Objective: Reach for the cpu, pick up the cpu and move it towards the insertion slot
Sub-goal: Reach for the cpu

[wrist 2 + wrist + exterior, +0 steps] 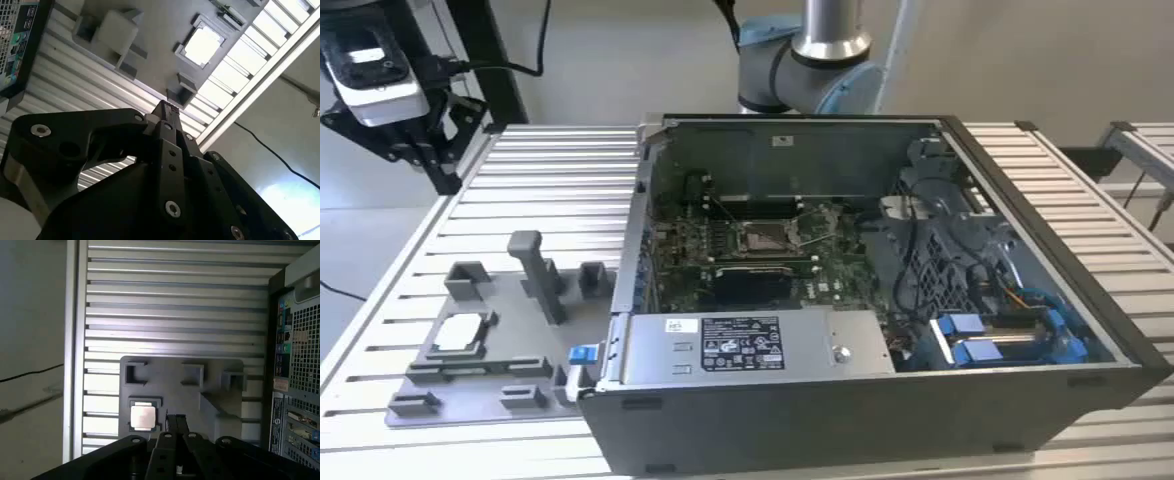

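- The cpu lies flat, silvery face up, in a walled pocket by the edge of the grey fixture plate farthest from the computer case; the pocket likely keeps it square for pickup.
- The gripper hangs above it, apart, jaws together and empty, tips aimed just beside the pocket.

one cpu sits at the exterior view's left, in one grey fixture plate. one open computer case at the right holds one insertion slot and one white-labelled silver box. one gripper shows in both wrist views.
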You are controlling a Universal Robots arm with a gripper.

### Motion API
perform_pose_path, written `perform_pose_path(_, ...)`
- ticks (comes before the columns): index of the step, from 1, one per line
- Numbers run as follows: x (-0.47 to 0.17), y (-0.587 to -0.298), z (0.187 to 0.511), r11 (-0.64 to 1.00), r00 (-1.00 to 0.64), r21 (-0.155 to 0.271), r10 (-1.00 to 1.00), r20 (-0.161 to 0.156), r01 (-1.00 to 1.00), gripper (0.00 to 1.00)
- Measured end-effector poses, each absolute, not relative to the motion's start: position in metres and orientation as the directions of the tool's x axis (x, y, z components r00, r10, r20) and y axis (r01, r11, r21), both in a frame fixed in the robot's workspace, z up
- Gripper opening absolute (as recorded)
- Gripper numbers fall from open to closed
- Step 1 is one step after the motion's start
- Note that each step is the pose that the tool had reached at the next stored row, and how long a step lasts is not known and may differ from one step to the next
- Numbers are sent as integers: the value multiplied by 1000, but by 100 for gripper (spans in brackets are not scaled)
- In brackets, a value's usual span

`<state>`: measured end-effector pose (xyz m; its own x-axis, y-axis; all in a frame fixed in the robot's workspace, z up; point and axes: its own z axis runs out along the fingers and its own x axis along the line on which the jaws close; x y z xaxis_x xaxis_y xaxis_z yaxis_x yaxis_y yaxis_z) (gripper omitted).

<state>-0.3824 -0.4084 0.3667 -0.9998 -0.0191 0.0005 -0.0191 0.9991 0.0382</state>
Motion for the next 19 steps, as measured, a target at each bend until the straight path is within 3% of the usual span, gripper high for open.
perform_pose_path(14,-384,-409,367,999,-1000,38,-19,1,-19,0)
perform_pose_path(19,-393,-423,366,999,-1000,38,-19,0,-19,0)
